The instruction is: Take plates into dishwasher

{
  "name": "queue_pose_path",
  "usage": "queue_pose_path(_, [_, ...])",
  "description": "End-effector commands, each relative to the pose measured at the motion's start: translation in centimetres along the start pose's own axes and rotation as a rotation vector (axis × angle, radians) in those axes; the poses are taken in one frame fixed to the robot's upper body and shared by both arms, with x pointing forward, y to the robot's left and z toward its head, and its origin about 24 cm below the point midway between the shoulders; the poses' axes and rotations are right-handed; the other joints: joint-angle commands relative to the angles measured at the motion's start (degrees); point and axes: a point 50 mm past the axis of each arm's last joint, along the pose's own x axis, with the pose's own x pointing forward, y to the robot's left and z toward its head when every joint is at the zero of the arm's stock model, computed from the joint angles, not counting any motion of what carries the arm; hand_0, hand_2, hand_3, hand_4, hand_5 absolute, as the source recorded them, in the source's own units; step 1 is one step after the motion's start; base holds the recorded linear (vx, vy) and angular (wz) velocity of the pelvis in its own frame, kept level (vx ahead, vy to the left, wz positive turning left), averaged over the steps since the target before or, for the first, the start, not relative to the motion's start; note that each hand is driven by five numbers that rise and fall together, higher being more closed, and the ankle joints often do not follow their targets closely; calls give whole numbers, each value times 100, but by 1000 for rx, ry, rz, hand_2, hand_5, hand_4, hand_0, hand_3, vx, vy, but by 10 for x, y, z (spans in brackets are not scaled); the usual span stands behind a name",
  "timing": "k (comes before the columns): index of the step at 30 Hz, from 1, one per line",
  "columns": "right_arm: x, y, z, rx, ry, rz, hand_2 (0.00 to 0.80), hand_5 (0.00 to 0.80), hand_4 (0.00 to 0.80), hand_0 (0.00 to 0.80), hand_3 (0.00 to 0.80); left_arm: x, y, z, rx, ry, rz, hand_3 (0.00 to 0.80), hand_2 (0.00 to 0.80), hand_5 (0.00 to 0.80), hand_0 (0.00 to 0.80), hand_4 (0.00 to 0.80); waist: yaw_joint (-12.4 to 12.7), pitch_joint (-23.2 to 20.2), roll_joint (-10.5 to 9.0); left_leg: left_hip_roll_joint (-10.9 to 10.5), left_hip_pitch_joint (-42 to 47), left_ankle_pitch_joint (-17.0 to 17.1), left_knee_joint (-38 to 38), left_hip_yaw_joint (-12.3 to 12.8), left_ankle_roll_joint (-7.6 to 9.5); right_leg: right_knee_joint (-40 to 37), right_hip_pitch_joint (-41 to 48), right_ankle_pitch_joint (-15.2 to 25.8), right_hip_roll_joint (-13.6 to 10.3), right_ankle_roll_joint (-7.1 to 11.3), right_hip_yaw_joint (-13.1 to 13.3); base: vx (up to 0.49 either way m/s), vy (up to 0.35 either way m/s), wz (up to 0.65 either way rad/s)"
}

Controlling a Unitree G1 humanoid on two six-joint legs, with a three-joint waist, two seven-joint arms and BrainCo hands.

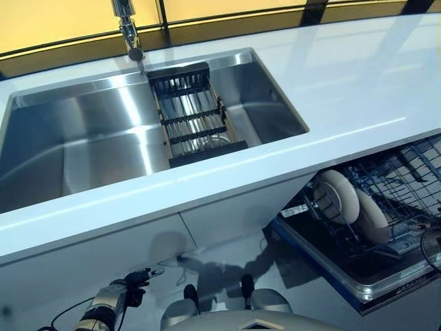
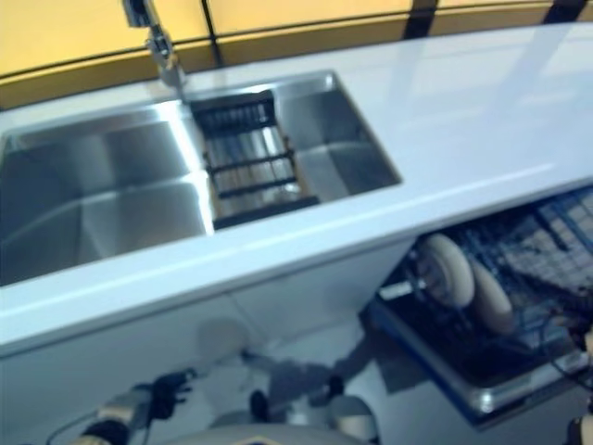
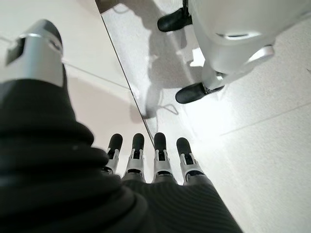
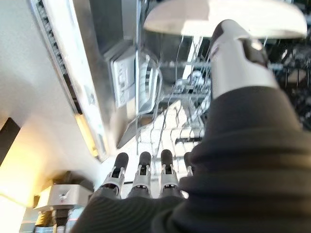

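Note:
Two white plates (image 1: 337, 195) (image 1: 373, 216) stand upright side by side in the dishwasher's pulled-out lower rack (image 1: 406, 179) at the right, below the counter. One plate (image 4: 223, 14) also shows in the right wrist view, just past my right hand. My right hand (image 4: 194, 184) is over the rack with straight fingers and holds nothing. My left hand (image 1: 120, 293) hangs low at the lower left in front of the cabinet. Its fingers (image 3: 146, 150) are straight and empty.
A white counter (image 1: 344, 89) runs across the view, with a steel sink (image 1: 76, 145) set in it. A dark drying rack (image 1: 193, 117) sits in the sink under the faucet (image 1: 127, 27). The open dishwasher door (image 1: 324, 258) juts out at the lower right.

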Motion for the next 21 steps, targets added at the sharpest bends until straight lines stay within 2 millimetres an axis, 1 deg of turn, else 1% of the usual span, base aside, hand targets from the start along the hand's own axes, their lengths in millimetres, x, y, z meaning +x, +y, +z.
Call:
queue_pose_path(1, [-12, -45, 5, 38, -58, -123, 0, 0, 0, 0, 0, -1, 11, 0, -2, -4, 26, 0, 0, 0, 0, 0, 42, -264, -156, 140, 53, -312, 55, -49, 85, 494, -226, -43, -196, 461, 82, 1, 54, -7])
queue_pose_path(4, [-15, -46, 10, 124, -109, -116, 0, 0, 0, 0, 0, -1, 12, -3, -30, -3, 35, 0, 0, 0, 0, 0, -11, -297, -196, 138, 64, -320, 49, -15, 94, 487, -241, -10, -171, 478, 126, 0, 48, -8])
queue_pose_path(6, [-18, -44, 14, 211, -150, -111, 0, 0, 0, 0, 0, -2, 14, -7, -57, 8, 46, 0, 0, 0, 0, 0, -66, -314, -214, 132, 75, -331, 47, 4, 98, 483, -248, 6, -160, 487, 169, 6, 54, -11])
queue_pose_path(8, [-19, -40, 15, 251, -184, -98, 0, 0, 0, 0, 0, -2, 14, -10, -89, 11, 52, 0, 0, 0, 0, 0, -106, -333, -222, 119, 79, -344, 46, 24, 111, 482, -264, 18, -159, 495, 199, 7, 59, -7])
queue_pose_path(13, [-24, -24, 17, 403, -270, -61, 0, 0, 0, 0, 0, -3, 17, -19, -142, 32, 86, 0, 0, 0, 0, 0, -229, -356, -208, 45, 96, -396, 64, 57, 188, 514, -331, 61, -175, 531, 294, 17, 63, -7])
queue_pose_path(15, [-25, -16, 17, 427, -302, -47, 0, 0, 0, 0, 0, -3, 20, -22, -149, 39, 109, 0, 0, 0, 0, 0, -274, -337, -198, -18, 114, -443, 92, 40, 232, 568, -379, 82, -194, 564, 350, 49, 64, -4])
queue_pose_path(18, [-28, -3, 20, 442, -342, -26, 0, 0, 0, 0, 0, -5, 24, -23, -137, 59, 139, 0, 0, 0, 0, 0, -323, -294, -186, -115, 137, -476, 118, 2, 282, 505, -438, 222, -207, 622, 459, 25, 31, -11])
queue_pose_path(19, [-31, 1, 24, 461, -369, -19, 0, 0, 0, 0, 0, -6, 27, -25, -130, 65, 147, 0, 0, 0, 0, 0, -335, -271, -183, -147, 148, -486, 133, 0, 283, 403, -468, 340, -209, 650, 489, -12, -9, -12])
queue_pose_path(21, [-34, 3, 30, 473, -403, -8, 0, 0, 0, 0, 0, -8, 30, -27, -127, 77, 159, 0, 0, 0, 0, 0, -351, -238, -177, -169, 162, -537, 188, -8, 286, 384, -573, 464, -211, 690, 512, -77, -46, -17])
